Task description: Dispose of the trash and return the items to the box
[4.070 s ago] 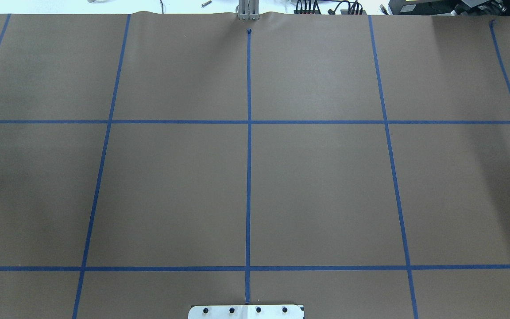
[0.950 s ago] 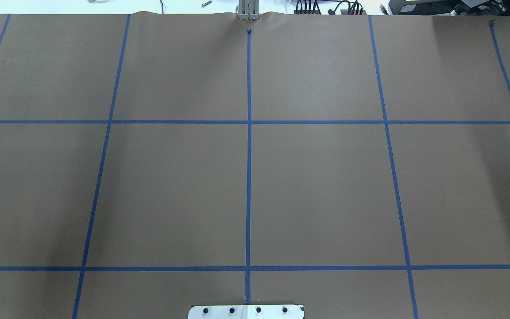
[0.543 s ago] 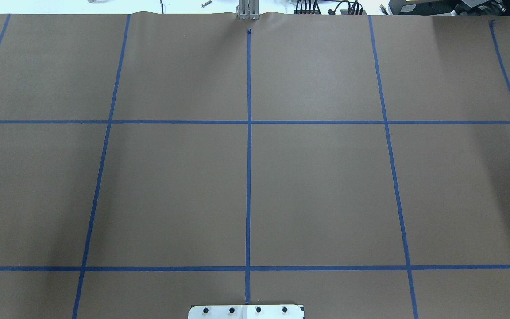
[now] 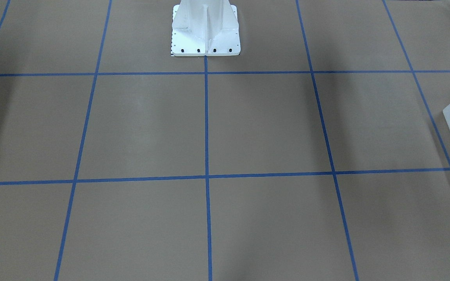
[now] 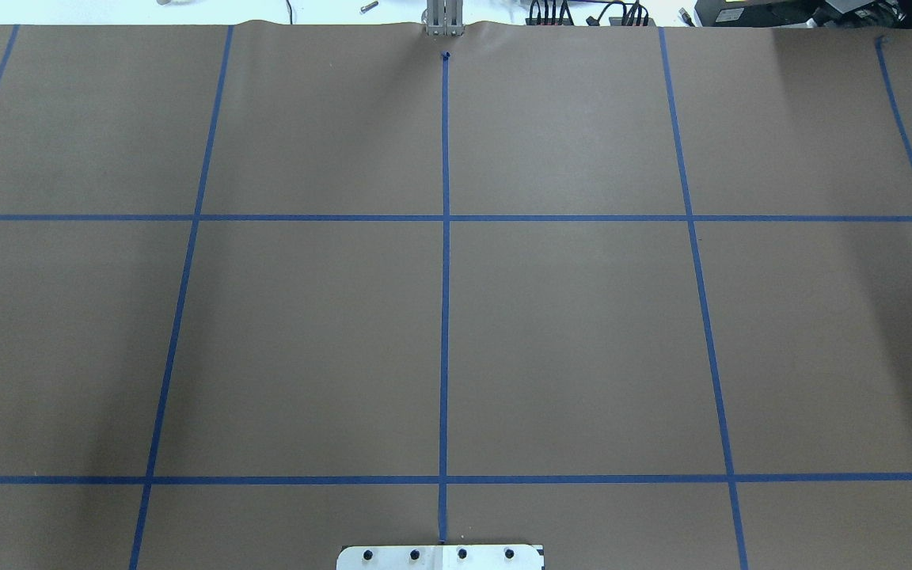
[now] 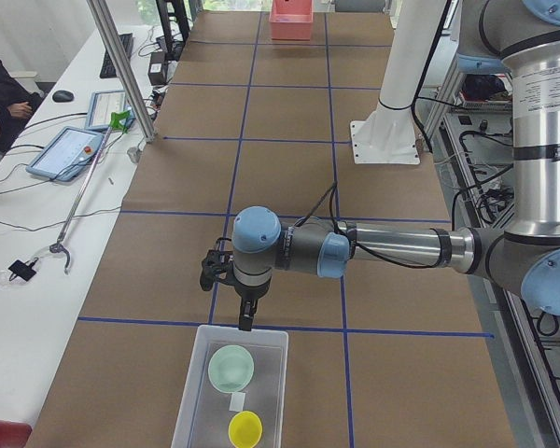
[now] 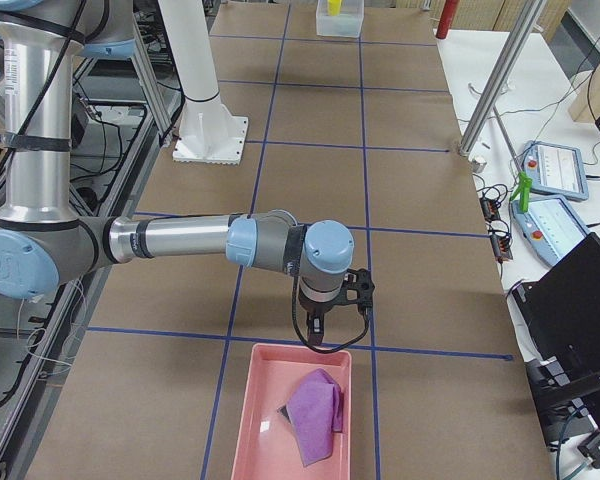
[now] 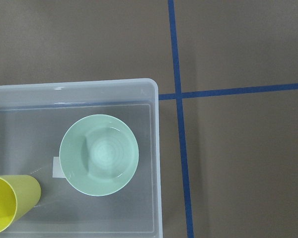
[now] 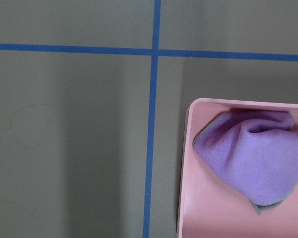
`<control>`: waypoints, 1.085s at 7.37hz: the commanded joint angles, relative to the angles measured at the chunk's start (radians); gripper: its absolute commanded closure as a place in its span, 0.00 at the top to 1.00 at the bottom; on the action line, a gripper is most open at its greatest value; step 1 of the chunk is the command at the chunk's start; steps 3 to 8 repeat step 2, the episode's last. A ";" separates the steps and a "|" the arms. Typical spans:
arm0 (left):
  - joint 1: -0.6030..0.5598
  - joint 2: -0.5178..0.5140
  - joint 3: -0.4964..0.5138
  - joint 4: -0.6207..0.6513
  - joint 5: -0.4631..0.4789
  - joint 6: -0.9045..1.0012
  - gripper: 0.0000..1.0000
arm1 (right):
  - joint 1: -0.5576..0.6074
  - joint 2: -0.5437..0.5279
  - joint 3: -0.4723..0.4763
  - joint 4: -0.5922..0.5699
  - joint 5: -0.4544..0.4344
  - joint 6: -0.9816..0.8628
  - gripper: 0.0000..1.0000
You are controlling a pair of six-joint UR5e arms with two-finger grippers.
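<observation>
Bowl (image 8: 99, 154) and cup (image 8: 10, 203) sit inside the box (image 8: 157, 163), and a cloth (image 9: 253, 153) lies in the pink tray (image 9: 185, 188), so sorting looks finished. The left gripper (image 6: 245, 322) and right gripper (image 7: 315, 338) hang by those rims; I cannot tell how far open they are, but they hold nothing.

Even, diffuse overhead light on brown paper-covered surface (image 5: 583, 340); soft broad shadow bands (clearest in front-facing view). Frames sharp. Small glare on rim of frosted white plastic bin (image 8: 156, 148); right wrist view dimmer.

Overhead and front cameras face each other across the desk (image 5: 583, 332); side cameras look along it; both left views share the box (image 8: 156, 148).
</observation>
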 commanded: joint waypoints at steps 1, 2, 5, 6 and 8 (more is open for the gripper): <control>0.000 -0.001 -0.004 0.000 0.000 -0.002 0.98 | 0.000 0.000 0.000 -0.002 0.002 0.001 1.00; 0.000 0.001 -0.003 0.000 0.002 -0.002 0.98 | 0.000 0.001 0.002 -0.004 0.000 0.001 1.00; 0.000 0.001 -0.003 0.000 0.002 -0.002 0.98 | 0.000 0.001 0.002 -0.004 0.000 0.001 1.00; 0.000 0.001 -0.003 0.000 0.002 -0.002 0.98 | 0.000 0.001 0.002 -0.004 0.000 0.001 1.00; 0.000 0.001 -0.003 0.000 0.002 -0.002 0.98 | 0.000 0.001 0.002 -0.004 0.000 0.001 1.00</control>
